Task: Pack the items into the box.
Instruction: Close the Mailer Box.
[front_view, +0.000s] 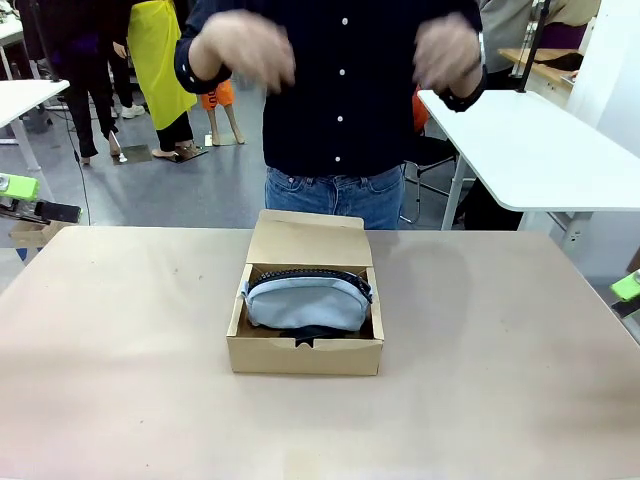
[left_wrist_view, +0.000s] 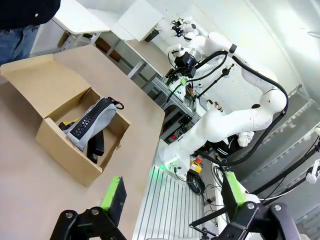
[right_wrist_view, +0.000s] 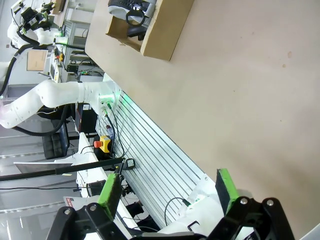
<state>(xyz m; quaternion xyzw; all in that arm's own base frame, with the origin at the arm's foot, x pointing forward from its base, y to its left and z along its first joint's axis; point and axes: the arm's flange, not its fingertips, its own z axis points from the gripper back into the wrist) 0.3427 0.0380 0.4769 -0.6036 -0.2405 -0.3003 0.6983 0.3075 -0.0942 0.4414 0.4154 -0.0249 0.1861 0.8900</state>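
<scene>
**Pouch in the open box, both pincers idle at the counter's sides**

The box (front_view: 305, 356) sits at the centre of the front view on the counter (front_view: 500, 350), its lid flap tipped back toward the person. The grey-blue pouch (front_view: 306, 300) lies inside, zipper along its far edge, nearly filling the box. Something black (front_view: 310, 332) shows under its near edge, though I cannot tell which item it is. The person's two hands (front_view: 245, 45) are raised and blurred in the upper frame, well above the box. The left pincer (left_wrist_view: 172, 192) has its green pads spread wide with nothing between them, and the box is at mid-left of its view. The right pincer (right_wrist_view: 168, 190) is likewise fully spread and holds nothing.
</scene>
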